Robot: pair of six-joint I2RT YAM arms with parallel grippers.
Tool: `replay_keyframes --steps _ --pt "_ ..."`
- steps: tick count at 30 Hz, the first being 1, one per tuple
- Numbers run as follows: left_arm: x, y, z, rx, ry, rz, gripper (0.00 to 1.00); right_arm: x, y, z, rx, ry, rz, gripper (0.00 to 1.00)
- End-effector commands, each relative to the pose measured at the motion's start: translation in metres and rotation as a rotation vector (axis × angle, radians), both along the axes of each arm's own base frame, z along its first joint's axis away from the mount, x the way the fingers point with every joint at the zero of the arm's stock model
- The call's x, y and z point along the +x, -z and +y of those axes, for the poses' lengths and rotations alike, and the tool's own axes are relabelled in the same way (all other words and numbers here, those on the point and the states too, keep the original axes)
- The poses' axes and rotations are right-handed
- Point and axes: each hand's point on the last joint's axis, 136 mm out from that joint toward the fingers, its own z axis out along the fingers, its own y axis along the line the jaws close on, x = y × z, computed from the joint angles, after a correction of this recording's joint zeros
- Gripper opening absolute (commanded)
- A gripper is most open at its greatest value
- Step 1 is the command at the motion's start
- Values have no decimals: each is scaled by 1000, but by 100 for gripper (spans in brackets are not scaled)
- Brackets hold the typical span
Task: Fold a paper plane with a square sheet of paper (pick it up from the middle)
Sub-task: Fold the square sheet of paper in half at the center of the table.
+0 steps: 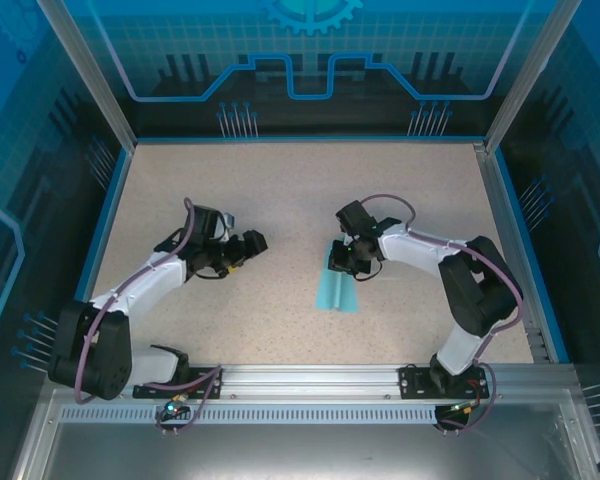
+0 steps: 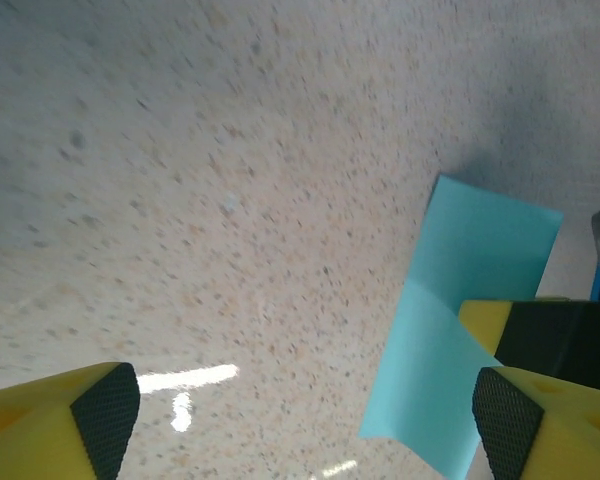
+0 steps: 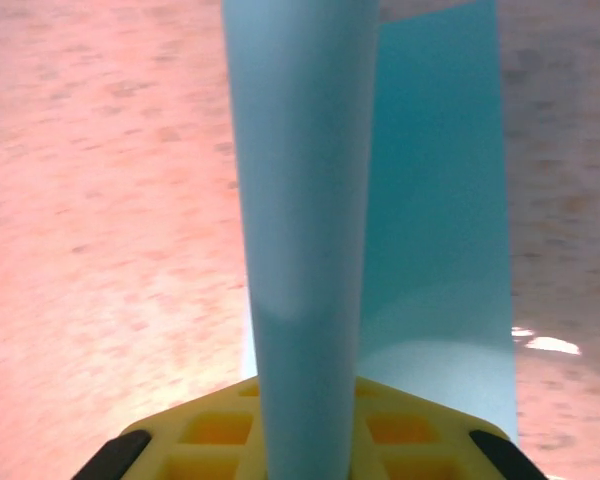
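Yellow fingers (image 3: 210, 440) of the right gripper (image 3: 305, 445) are pressed together on the sheet of paper (image 3: 430, 200), pinching a raised fold that stands up between them. The rest of the sheet lies on the speckled table (image 1: 280, 190), just right of centre. The left gripper (image 1: 252, 243) hangs apart to the left, jaws spread wide.

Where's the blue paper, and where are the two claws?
sheet of paper (image 1: 340, 293): top view, its near end.
left gripper (image 2: 305, 430): left wrist view, between its open fingertips.
right gripper (image 3: 305, 455): right wrist view, between its fingertips.
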Motion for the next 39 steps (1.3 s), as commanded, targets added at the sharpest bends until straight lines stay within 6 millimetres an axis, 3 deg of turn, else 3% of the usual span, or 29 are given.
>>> replay_keyframes --steps 1,4,7,15,20,28,39 --pt "3 -11 -25 -98 24 -48 84 1 -42 48 300 -73 -73 18" --pt "-2 -11 -39 -122 48 -61 79 -4 -62 66 445 -121 -94 19" --pt "-6 -10 -49 -138 67 -71 77 -9 -70 74 526 -156 -98 21" --pt "-15 0 -66 -128 102 -49 70 -14 -14 43 267 -168 -28 27" --pt "-19 6 -72 -105 107 -46 69 -11 11 26 116 -195 -10 38" --pt "-21 11 -73 -87 103 -41 69 -8 20 1 -38 -220 -27 59" --pt "-18 18 -83 -71 122 -44 66 -14 32 -8 -65 -178 9 53"
